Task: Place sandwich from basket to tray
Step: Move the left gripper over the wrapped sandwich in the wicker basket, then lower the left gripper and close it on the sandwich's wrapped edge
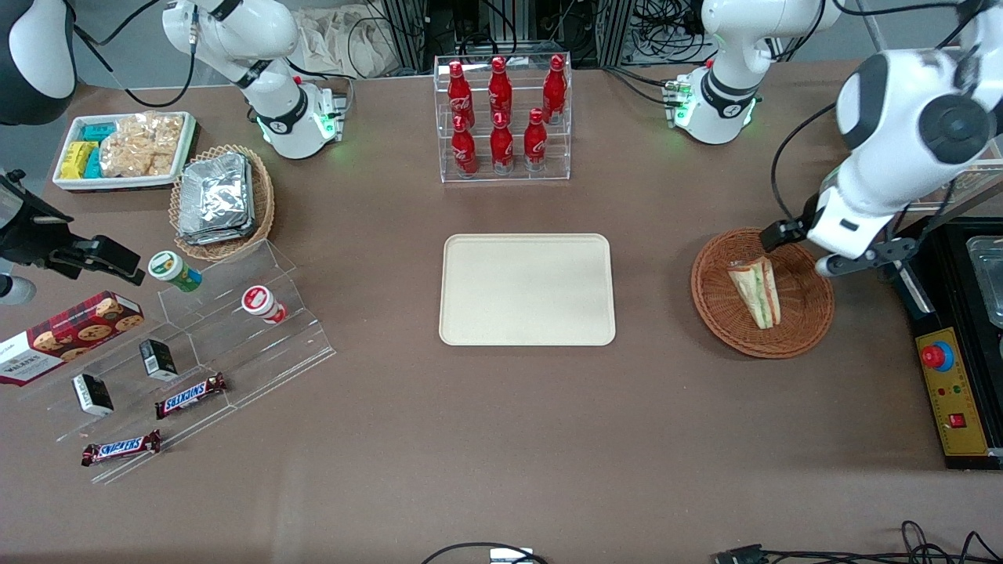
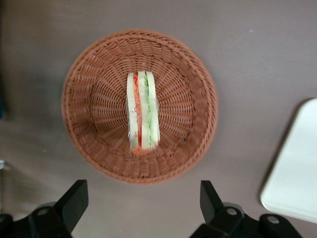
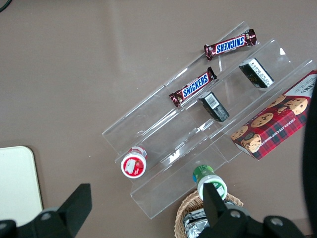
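Wicker basket (image 2: 139,106) holds the sandwich (image 2: 142,118) on edge, well apart from the tray (image 1: 526,289). Gripper (image 2: 141,208) hovers above, jaws spread wide; best to centre, descend, then pinch the bread's 2 flat faces.

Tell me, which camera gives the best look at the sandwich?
The left wrist view: the open gripper hangs above the basket, and the sandwich shows its layers edge-on. The front view shows the sandwich smaller, close under the arm. The right wrist view misses it.
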`<state>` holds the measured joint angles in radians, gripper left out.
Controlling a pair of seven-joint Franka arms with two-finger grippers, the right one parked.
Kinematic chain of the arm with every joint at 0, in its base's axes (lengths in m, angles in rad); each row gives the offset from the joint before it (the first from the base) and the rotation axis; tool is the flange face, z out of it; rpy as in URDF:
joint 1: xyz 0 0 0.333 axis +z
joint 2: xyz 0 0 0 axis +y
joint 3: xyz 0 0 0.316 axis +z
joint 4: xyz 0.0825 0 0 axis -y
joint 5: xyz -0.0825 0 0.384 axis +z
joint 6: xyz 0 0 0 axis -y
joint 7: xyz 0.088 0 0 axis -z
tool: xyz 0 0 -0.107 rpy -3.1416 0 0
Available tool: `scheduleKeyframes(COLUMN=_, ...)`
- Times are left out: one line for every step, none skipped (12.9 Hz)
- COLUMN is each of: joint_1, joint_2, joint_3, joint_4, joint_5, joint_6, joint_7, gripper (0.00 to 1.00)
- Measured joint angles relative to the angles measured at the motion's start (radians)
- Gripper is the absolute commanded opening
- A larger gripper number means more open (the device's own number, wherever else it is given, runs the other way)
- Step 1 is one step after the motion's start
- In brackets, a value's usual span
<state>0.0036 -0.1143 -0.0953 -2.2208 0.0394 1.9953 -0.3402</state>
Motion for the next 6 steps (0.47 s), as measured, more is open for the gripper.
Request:
scheduleKeyframes(joint_1=0.006, joint_2=0.015, joint_3=0.005, joint_4=-0.052, joint_5=0.004, joint_6=0.083, joint_7=-0.007, gripper=1.0)
scheduleKeyframes(joint_1=0.009, joint_2=0.04, joint_3=0.02, joint_4=-0.096, joint_5=0.009, joint_6=0.172, joint_7=-0.009, gripper=1.0)
scheduleKeyframes(joint_1=0.012, joint_2=0.077, joint_3=0.04, joint_4=-0.133, joint_5=0.019, joint_6=0.267, joint_7=-0.009, gripper=1.0)
scheduleKeyframes(joint_1=0.014, joint_2=0.121, joint_3=0.057, joint_4=-0.162, joint_5=0.023, joint_6=0.354, joint_7=-0.009, gripper=1.0)
scheduleKeyframes(joint_1=0.015, joint_2=0.168, joint_3=0.065, joint_4=-0.181, joint_5=0.024, joint_6=0.42, joint_7=-0.009, gripper=1.0)
scheduleKeyframes(joint_1=0.015, joint_2=0.217, joint_3=0.069, joint_4=-0.186, joint_5=0.024, joint_6=0.46, joint_7=-0.009, gripper=1.0)
